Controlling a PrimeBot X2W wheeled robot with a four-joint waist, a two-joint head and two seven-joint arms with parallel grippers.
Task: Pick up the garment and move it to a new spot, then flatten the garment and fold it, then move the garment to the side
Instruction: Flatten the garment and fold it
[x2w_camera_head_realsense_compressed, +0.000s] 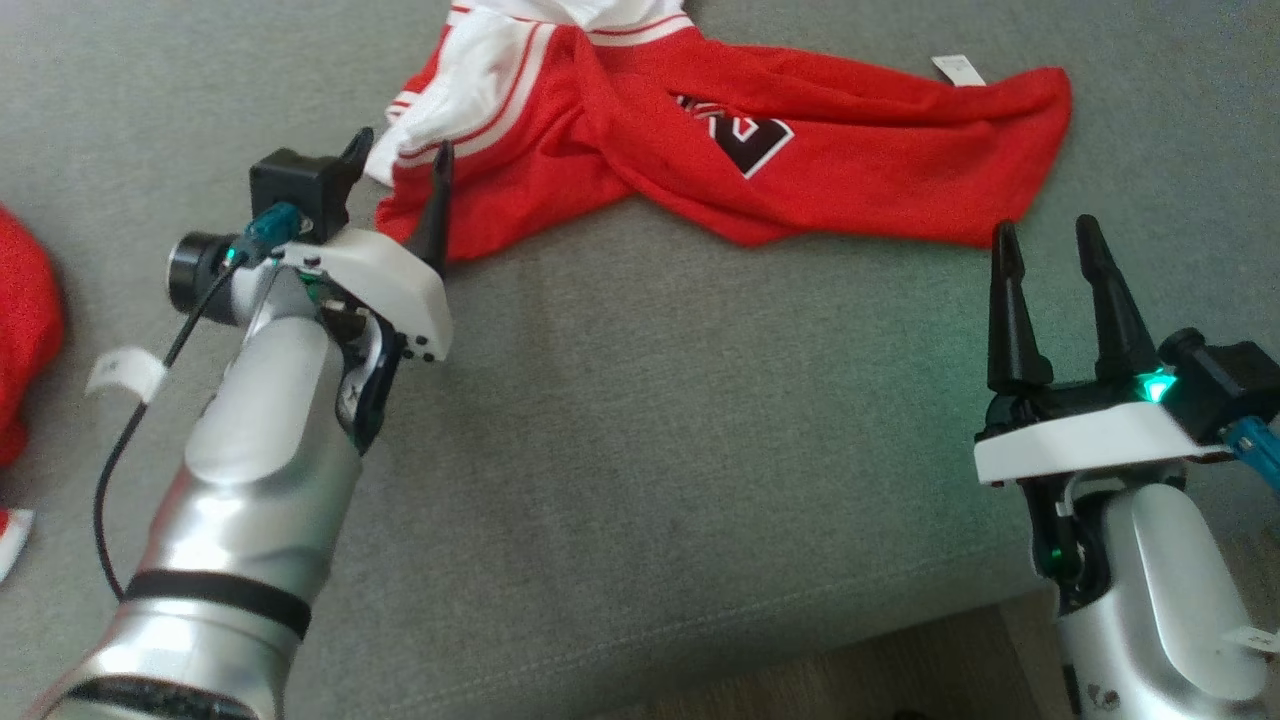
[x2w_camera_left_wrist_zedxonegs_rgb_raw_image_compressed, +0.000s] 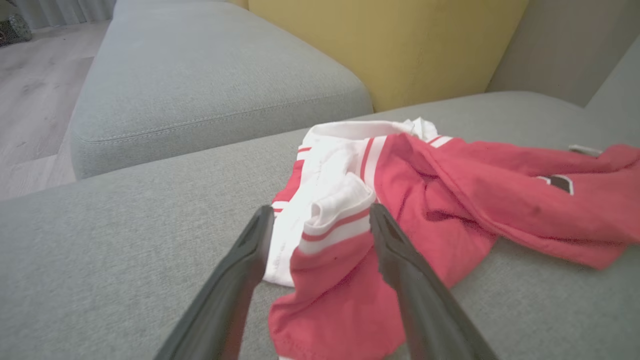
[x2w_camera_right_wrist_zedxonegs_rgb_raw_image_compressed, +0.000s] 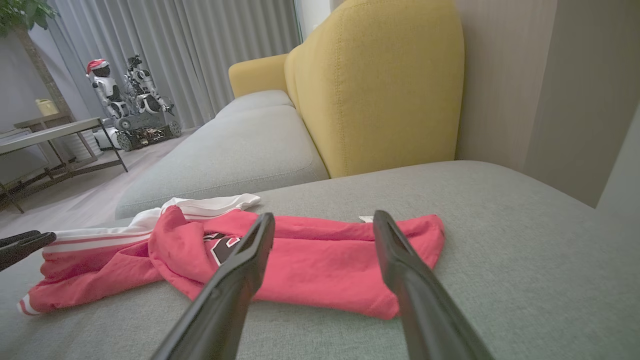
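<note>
Since the garment (x2w_camera_head_realsense_compressed: 800, 160) lies twisted and crumpled on the grey sofa seat (x2w_camera_head_realsense_compressed: 640, 420), the head view finds both hands drawn up short of it, neither grasping anything. Fingers of the left hand (x2w_camera_head_realsense_compressed: 404, 145) are spread, tips at the white-striped end. The right hand (x2w_camera_head_realsense_compressed: 1045, 228) is likewise spread, just below the plain red end and not touching it. Judged: one hand per end, ready to lift and stretch the cloth. Broad bare seat between the arms. The seat's front edge and the floor (x2w_camera_head_realsense_compressed: 900, 660) are close behind the right hand. A second red cloth (x2w_camera_head_realsense_compressed: 25, 330) sits at far left.

Left wrist view: the striped band (x2w_camera_left_wrist_zedxonegs_rgb_raw_image_compressed: 340, 225) lies between the parted fingers; contact cannot be told. The yellow backrest (x2w_camera_left_wrist_zedxonegs_rgb_raw_image_compressed: 425, 50) bounds the far side, with a gap to the neighbouring cushion (x2w_camera_left_wrist_zedxonegs_rgb_raw_image_compressed: 200, 90) on the left.

Right wrist view: the red end with its white tag (x2w_camera_right_wrist_zedxonegs_rgb_raw_image_compressed: 366, 218) is straight ahead, apart from the fingers. Open seat to the right.
</note>
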